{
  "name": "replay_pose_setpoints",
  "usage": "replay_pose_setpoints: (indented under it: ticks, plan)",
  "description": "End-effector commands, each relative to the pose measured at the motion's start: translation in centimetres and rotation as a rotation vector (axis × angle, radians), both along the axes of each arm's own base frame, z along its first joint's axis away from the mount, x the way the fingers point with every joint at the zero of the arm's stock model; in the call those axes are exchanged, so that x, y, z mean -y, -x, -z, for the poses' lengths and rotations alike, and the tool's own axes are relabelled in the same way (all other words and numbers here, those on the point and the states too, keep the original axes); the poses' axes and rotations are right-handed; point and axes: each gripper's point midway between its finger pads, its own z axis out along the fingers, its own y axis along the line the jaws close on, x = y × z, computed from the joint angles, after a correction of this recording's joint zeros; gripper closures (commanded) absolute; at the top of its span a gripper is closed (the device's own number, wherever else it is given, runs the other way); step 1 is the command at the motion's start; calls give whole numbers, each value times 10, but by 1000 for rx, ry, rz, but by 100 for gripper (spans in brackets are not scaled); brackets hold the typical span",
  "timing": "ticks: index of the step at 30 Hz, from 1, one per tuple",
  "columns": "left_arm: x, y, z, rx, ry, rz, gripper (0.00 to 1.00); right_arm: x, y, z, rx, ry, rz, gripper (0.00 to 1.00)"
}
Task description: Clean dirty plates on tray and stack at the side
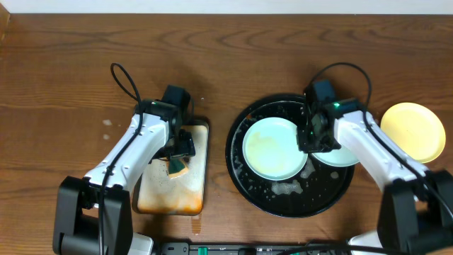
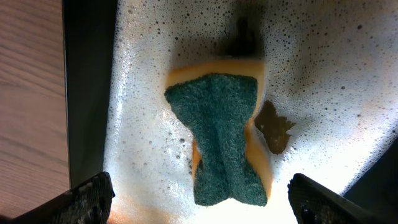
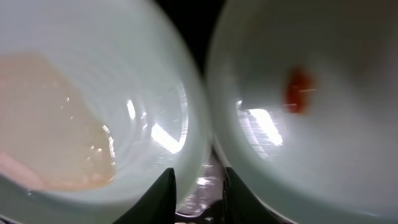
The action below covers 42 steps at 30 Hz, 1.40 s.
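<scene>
The black tray (image 1: 238, 168) is wet and foamy and holds a mint-blue plate (image 1: 272, 149) with a pale orange film; the plate fills the left of the right wrist view (image 3: 74, 93). A second mint-blue plate (image 1: 341, 157) lies at the tray's right rim, partly under my right arm, and shows a small orange smear in the right wrist view (image 3: 311, 124). The yellow plate (image 1: 414, 131) lies on the table to the right. My right gripper (image 1: 311, 136) (image 3: 198, 196) is slightly open at the first plate's right rim. My left gripper (image 1: 177, 157) (image 2: 202, 208) is open just above a green-and-yellow sponge (image 2: 224, 143).
The sponge (image 1: 175, 167) lies in foam on a rectangular orange-stained metal tray (image 1: 170, 197) to the left of the black tray. A brown scrap (image 2: 273, 127) lies in the foam beside the sponge. Foam blobs (image 1: 287, 188) sit on the black tray's front.
</scene>
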Motion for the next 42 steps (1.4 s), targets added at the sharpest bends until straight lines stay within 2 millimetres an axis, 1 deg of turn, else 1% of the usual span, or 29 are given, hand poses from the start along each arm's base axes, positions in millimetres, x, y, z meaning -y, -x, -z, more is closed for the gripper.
replay_pose_setpoints:
  ticks: [1, 5, 7, 9, 10, 12, 15, 20, 21, 23, 28, 31, 33, 36, 37, 42]
  plan:
    - [-3, 1, -1, 1, -8, 3, 9, -11, 14, 19, -104, -64, -10, 74]
    - [-3, 1, -1, 1, -8, 3, 10, -12, 22, 36, -172, -47, -5, 72]
    - [-3, 1, -1, 1, -8, 3, 9, -12, 23, 44, -190, -38, 9, 72]
    - [-3, 1, -1, 1, -8, 2, 9, -12, 22, 51, -193, -37, 9, 75]
    - [-3, 1, -1, 1, -8, 3, 9, -13, 20, 53, -186, -39, 8, 80]
    - [-3, 1, -1, 1, -8, 3, 9, -14, 15, 55, -168, -39, 0, 85]
    - [-3, 1, -1, 1, -8, 3, 9, -13, 9, 52, -135, -35, -2, 85]
    - [-3, 1, -1, 1, -8, 2, 9, -12, -5, 49, -69, -22, -20, 83]
    - [-3, 1, -1, 1, -8, 2, 9, -12, -7, 49, -62, -24, -20, 87]
    - [-3, 1, -1, 1, -8, 3, 9, -13, -7, 50, -60, -26, -19, 99]
    - [-3, 1, -1, 1, -8, 3, 9, -10, -5, 48, -67, -10, -19, 99]
    - [-3, 1, -1, 1, -8, 3, 9, -9, -9, 39, -34, -8, -20, 99]
    - [-3, 1, -1, 1, -8, 3, 9, -6, -15, 26, 16, 6, -23, 99]
    - [-3, 1, -1, 1, -8, 3, 9, 4, -27, -4, 134, 49, -18, 99]
    - [-3, 1, -1, 1, -8, 3, 8, 7, -32, -19, 193, 67, -16, 99]
    - [-3, 1, -1, 1, -8, 3, 9, 7, -39, -62, 354, 128, -82, 99]
